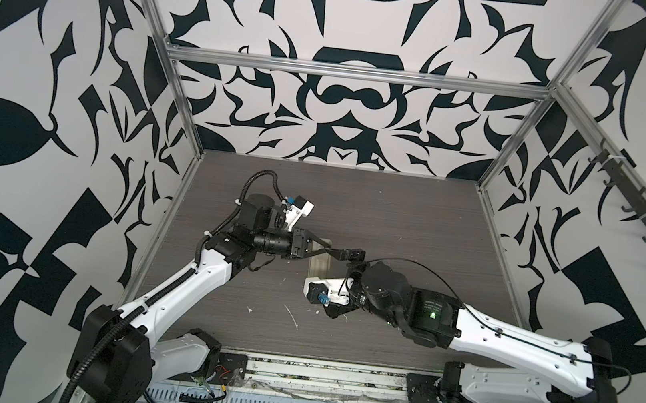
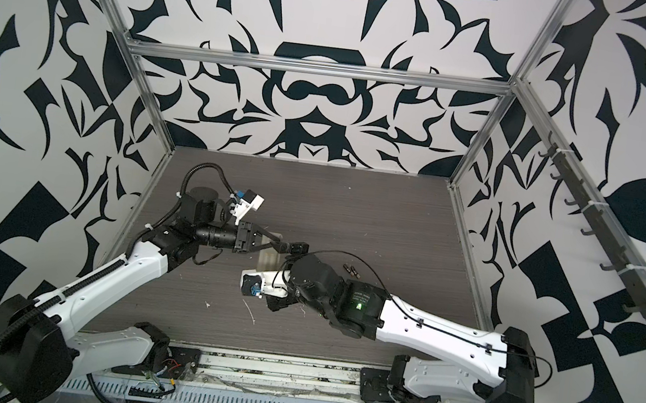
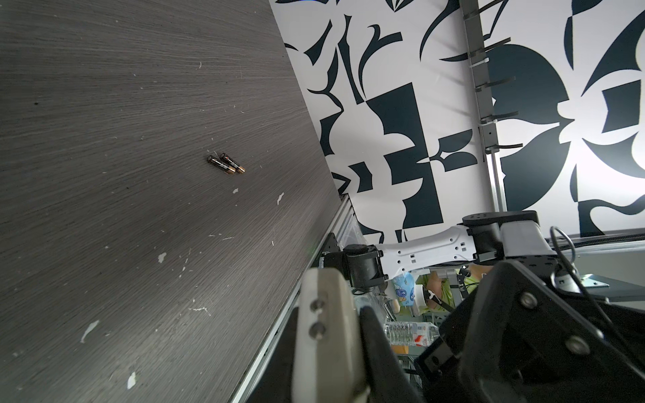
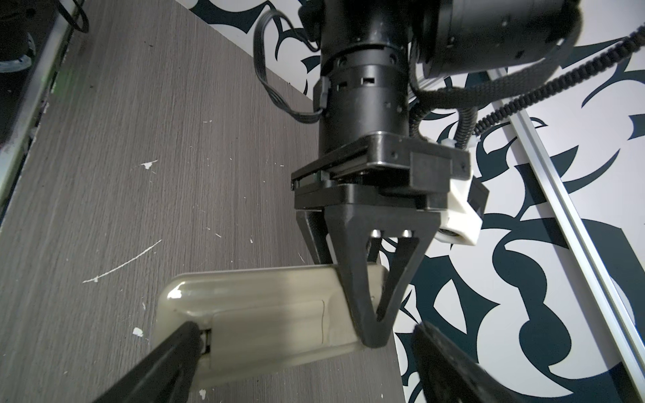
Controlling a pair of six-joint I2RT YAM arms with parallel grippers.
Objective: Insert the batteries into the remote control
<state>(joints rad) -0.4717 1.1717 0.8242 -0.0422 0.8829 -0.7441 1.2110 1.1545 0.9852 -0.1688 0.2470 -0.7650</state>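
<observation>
Two batteries (image 3: 226, 164) lie loose. Left gripper (image 4: 352, 303) pinches remote control (image 4: 265, 289); right gripper (image 4: 305, 329) spread wide, fingertip (image 4: 188, 335) at cover (image 4: 268, 336) edge: pry gently, clamp steady.

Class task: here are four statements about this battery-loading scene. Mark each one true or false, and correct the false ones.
1. The batteries lie side by side on the table. True.
2. The remote control lies with its buttons facing up. False: its plain back faces up.
3. The left gripper is shut on the remote control. True.
4. The right gripper is shut. False: its jaws stand open.
</observation>
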